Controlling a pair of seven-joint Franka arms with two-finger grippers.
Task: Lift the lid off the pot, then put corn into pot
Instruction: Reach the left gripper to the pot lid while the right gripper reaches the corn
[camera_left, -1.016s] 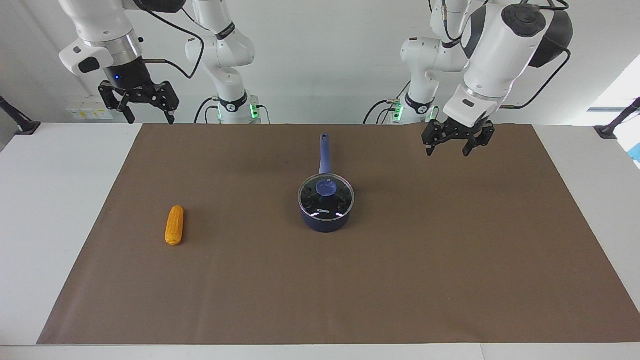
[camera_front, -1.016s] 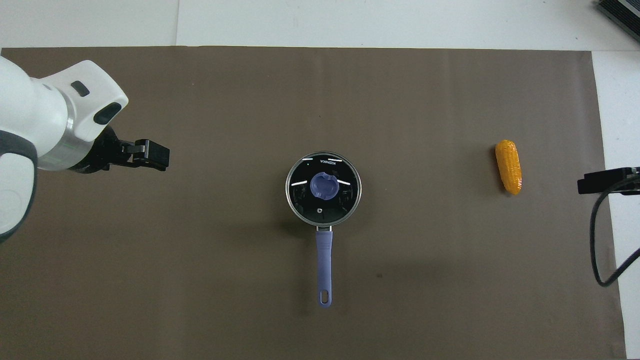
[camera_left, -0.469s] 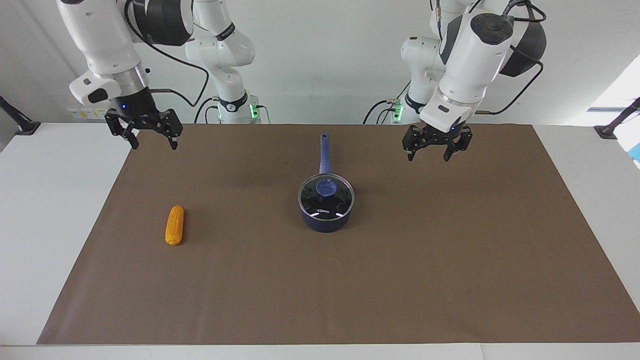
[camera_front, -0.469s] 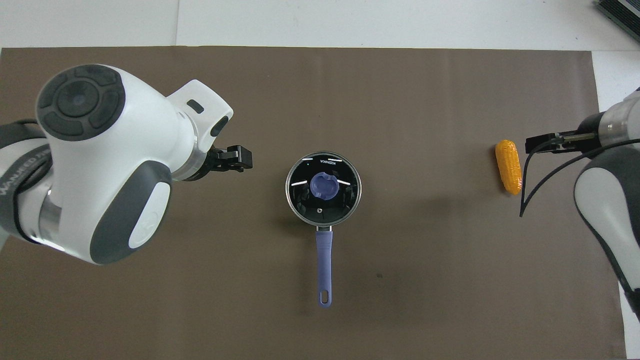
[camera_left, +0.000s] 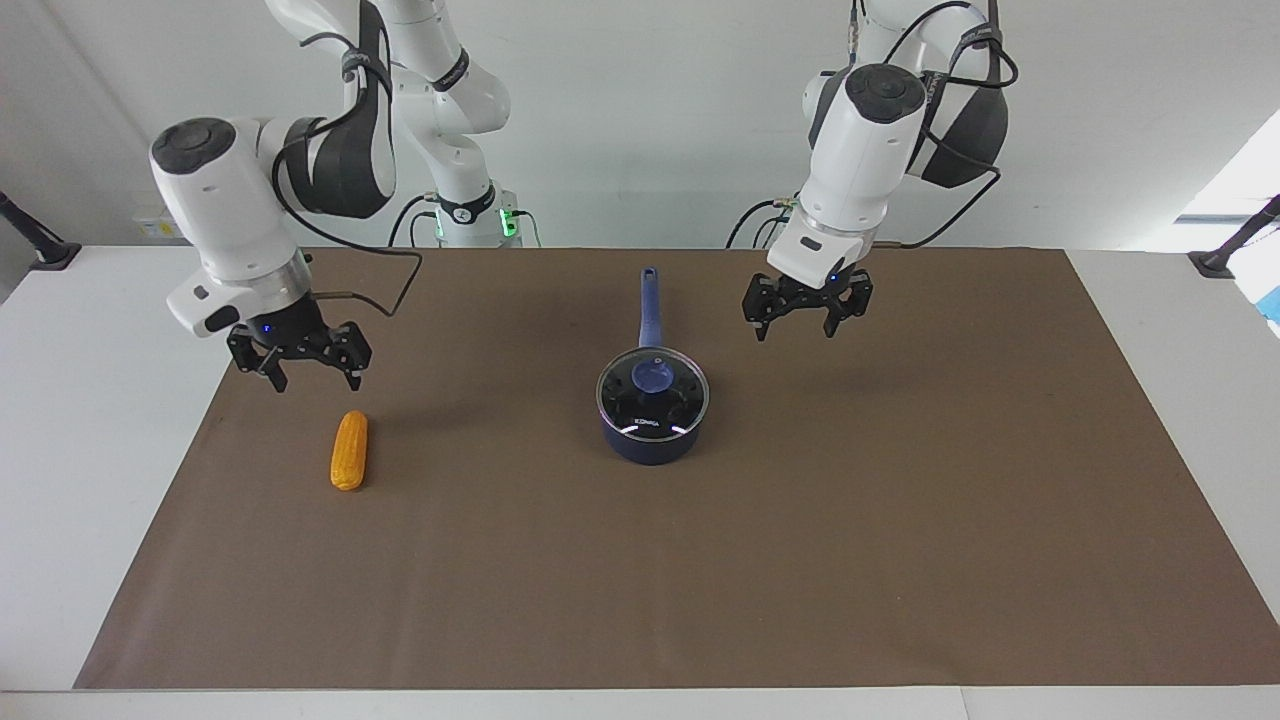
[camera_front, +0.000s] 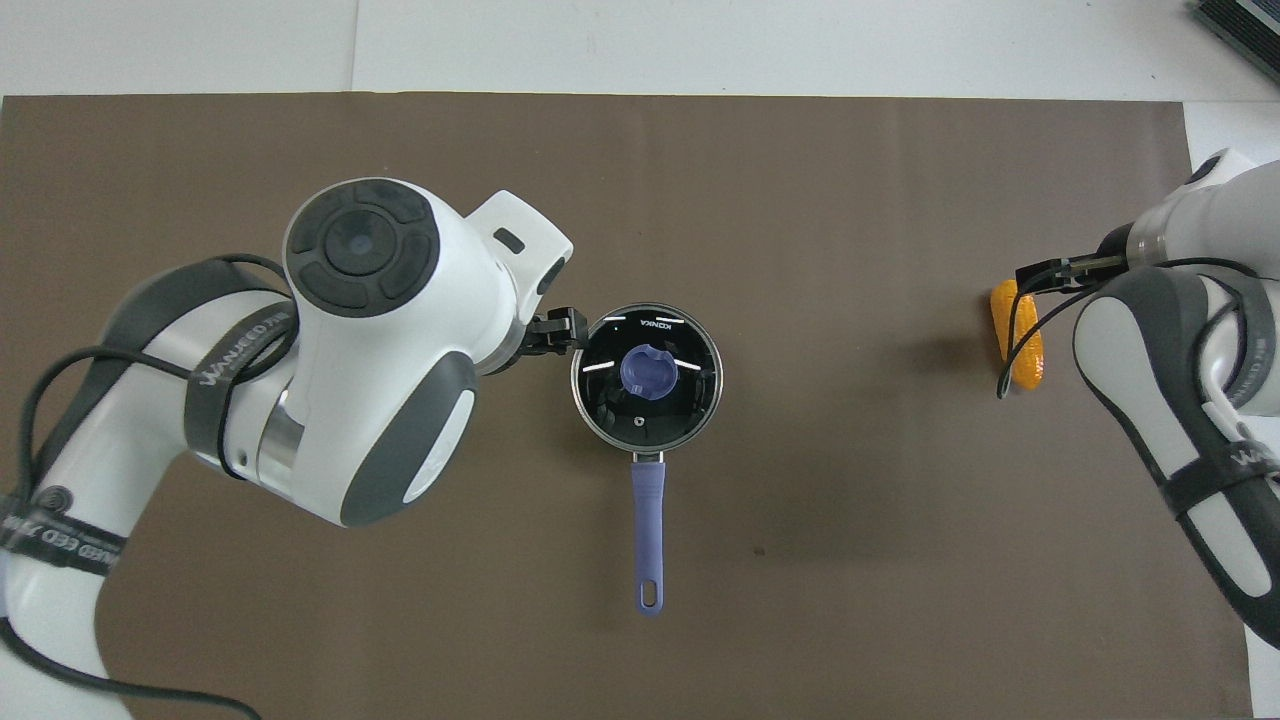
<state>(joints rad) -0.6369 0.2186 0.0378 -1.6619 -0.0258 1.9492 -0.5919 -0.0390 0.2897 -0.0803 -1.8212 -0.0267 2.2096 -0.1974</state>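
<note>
Nothing done yet. Lid (camera_left: 652, 378) sits on pot (camera_left: 650, 440) at mat centre; corn (camera_left: 349, 450) lies toward the right arm's end. Left gripper (camera_left: 806, 316) spread, empty, above mat beside pot; right gripper (camera_left: 300, 362) spread, empty, above mat near corn. Both steps remain.

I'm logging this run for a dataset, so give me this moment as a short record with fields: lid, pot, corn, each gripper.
lid: round clear glass lid with blue knob, seated on the pot
pot: small dark navy saucepan, mid-mat, long blue handle toward the robots
corn: yellow-orange corn cob lying on the brown mat, toward the right arm's end
left gripper: open, empty, in the air beside the pot
right gripper: open, empty, in the air near the corn, not touching it
</note>
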